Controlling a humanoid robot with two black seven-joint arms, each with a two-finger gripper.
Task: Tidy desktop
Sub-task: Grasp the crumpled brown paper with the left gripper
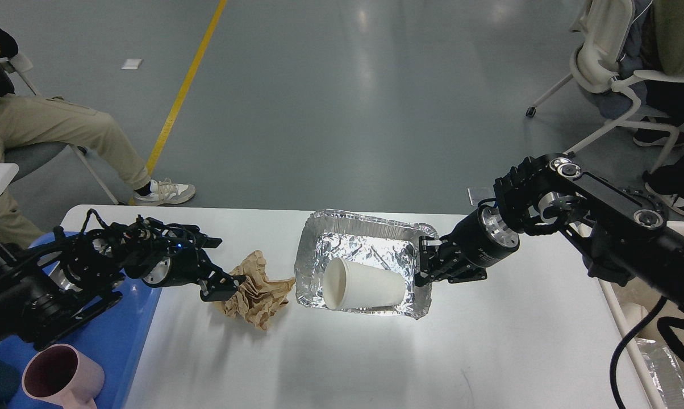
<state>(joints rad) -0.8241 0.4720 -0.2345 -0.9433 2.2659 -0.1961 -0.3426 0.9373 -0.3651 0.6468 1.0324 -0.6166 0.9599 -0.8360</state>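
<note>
The white desktop (376,352) carries a crumpled brown paper (259,295) left of centre and a foil tray (365,244) at centre. A white paper cup (370,287) lies on its side inside the tray, mouth to the left. My left gripper (222,287) is at the paper's left edge, low over the table, with its fingers apart. My right gripper (424,261) is at the tray's right rim. Its dark fingers touch or straddle the rim, and I cannot tell whether they pinch it.
A blue tray (126,335) sits at the table's left end under my left arm, with a pink mug (63,378) in its near corner. A cream bin (632,318) holding foil stands off the right edge. Seated people and chairs are beyond both far corners.
</note>
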